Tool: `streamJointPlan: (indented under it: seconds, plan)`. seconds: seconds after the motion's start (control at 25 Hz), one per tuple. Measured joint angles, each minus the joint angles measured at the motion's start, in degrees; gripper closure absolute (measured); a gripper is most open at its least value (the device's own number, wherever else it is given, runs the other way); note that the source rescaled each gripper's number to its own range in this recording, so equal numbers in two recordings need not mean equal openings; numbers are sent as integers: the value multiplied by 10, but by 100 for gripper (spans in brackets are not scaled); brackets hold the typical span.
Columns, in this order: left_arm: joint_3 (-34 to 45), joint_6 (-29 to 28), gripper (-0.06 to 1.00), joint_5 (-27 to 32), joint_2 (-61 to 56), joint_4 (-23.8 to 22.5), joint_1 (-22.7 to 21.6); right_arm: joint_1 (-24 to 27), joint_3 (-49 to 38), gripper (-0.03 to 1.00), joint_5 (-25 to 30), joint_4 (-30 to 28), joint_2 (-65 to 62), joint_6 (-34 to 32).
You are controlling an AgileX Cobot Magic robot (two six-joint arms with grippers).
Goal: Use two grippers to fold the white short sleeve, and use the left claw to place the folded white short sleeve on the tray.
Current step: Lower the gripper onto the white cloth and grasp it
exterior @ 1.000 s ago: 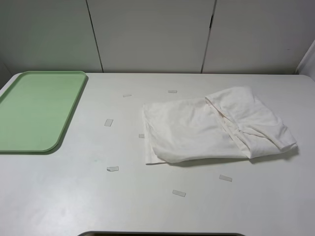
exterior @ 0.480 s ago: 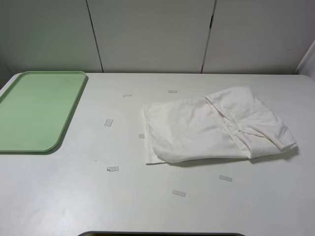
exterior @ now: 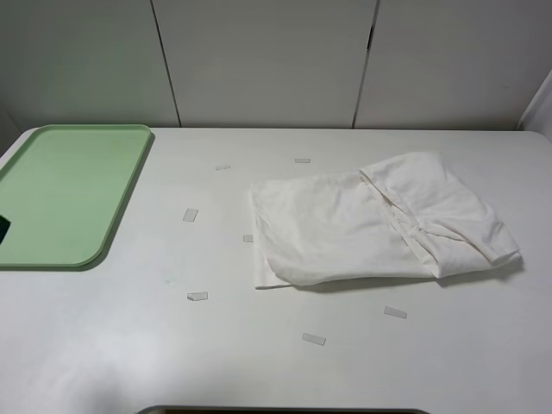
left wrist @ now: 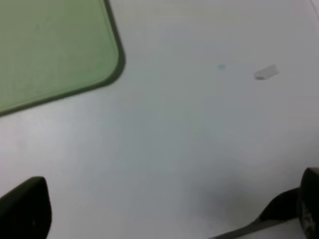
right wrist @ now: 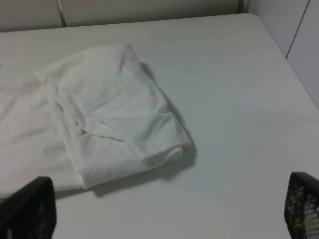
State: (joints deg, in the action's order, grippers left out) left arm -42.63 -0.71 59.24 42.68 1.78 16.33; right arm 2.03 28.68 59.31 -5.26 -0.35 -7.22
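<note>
Creeping into view over the tray [exterior: 69, 194], left fingers [left wrist: 25, 206] gape wide; right fingers [right wrist: 27, 209] likewise.

The tray [exterior: 69, 190] is running off the exterior view's left edge. Only blurred fingertips [left wrist: 25, 209] of the left end effector [left wrist: 167, 206] are showing. The right end effector [right wrist: 164, 206] is showing likewise, and its view is cropping the white short sleeve [right wrist: 109, 114].
</note>
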Motion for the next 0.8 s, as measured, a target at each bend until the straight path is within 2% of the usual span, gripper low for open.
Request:
streamJointPlan:
  seconds: [0.24,0.36,0.48,0.56,0.8]
  plan:
    - [-35,38,-4,-6,71,8,0,0,0,-3,0,0,0,0]
    - [-84,84,-4,-34,182,46,0,0,0,-3,0,0,0,0]
    - [-92,90,-4,-45,206,58,0,0,0,-3,0,0,0,0]
    - [-104,94,-4,-65,253,82,0,0,0,-3,0,0,0,0]
    - [-109,103,-4,-89,285,110,0,0,0,-3,0,0,0,0]
